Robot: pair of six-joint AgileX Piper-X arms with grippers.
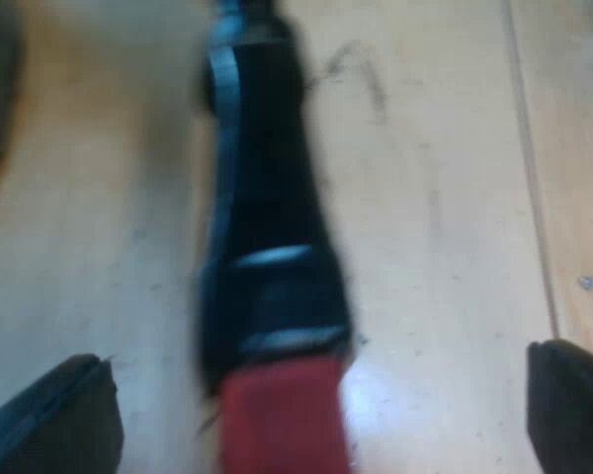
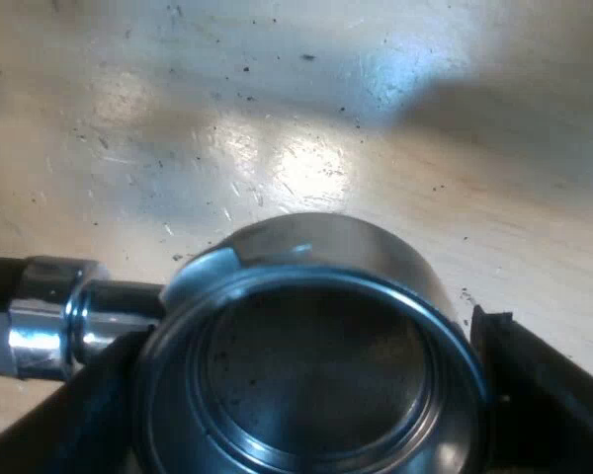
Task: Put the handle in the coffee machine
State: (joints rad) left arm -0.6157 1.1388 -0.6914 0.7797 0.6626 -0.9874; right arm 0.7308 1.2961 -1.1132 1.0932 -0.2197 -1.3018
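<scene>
Steel holder [image 2: 316,247] sits cup-open toward the right wrist view, clamped at its basket between the right gripper [image 2: 296,365] fingers, chrome neck [image 2: 49,316] leaving toward 9 o'clock. The left wrist view instead shows its dark handle [image 1: 267,247] running 12 to 6 o'clock, red end [image 1: 282,415] at 6, untouched between the wide-spread left gripper [image 1: 316,365] fingers, over a wooden table [image 1: 445,197].

Setting: a bench for making coffee. Whether it stood in a home, café or lab could not be told.

Evidence:
- a pale wooden tabletop [image 1: 445,197], scuffed and scratched
- a straight seam [image 1: 532,168] between its boards, with a small screw head [image 1: 586,283] beside it
- dark specks [image 2: 245,69] strewn over the wood
- a metal holder [image 2: 306,375] for espresso, whose dark handle [image 1: 267,247] ended in red
</scene>
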